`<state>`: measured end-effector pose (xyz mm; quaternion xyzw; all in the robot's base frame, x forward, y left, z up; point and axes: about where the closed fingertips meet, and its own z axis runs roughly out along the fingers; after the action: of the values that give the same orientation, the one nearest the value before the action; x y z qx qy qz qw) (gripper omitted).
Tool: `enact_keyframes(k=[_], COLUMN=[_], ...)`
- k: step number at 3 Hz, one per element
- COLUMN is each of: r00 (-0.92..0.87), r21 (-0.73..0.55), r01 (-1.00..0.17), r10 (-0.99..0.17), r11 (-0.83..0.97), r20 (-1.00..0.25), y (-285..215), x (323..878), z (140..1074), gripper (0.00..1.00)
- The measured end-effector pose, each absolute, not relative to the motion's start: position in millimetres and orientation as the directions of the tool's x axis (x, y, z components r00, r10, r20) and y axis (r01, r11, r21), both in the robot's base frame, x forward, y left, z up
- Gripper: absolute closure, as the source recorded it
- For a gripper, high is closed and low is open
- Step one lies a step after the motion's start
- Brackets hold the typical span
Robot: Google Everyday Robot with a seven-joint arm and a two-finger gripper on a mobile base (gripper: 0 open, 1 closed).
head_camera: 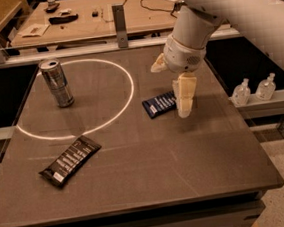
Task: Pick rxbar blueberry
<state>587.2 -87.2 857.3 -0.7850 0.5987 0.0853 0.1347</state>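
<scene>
The rxbar blueberry (158,104), a small flat bar in a dark blue wrapper with white lettering, lies on the dark table just right of the white circle. My gripper (184,111) hangs down from the white arm at the bar's right end and hides that end. It is low over the table, right beside the bar. I cannot see any hold on the bar.
A longer black-wrapped bar (70,160) lies at the front left. An upright metal can (58,83) stands inside the white circle (128,94) at the back left. Two small bottles (253,90) stand on a ledge off the table's right edge (247,135).
</scene>
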Motion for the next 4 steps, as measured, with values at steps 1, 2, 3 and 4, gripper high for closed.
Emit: enact_keyframes(k=[1, 2, 3, 4], r00=[0.269, 0.264, 0.26, 0.283], r21=[-0.091, -0.086, -0.073, -0.058], r01=[-0.963, -0.965, -0.966, -0.958], r10=[-0.919, -0.919, -0.916, -0.9], r11=[-0.254, -0.25, -0.249, -0.28], r20=[-0.287, -0.292, -0.307, -0.33], y=[-85.3, -84.5, -84.2, -83.4], x=[590.4, 594.1, 594.9, 593.8], z=[844.7, 836.4, 827.1, 821.1], gripper=[0.0, 0.0, 0.0, 0.16])
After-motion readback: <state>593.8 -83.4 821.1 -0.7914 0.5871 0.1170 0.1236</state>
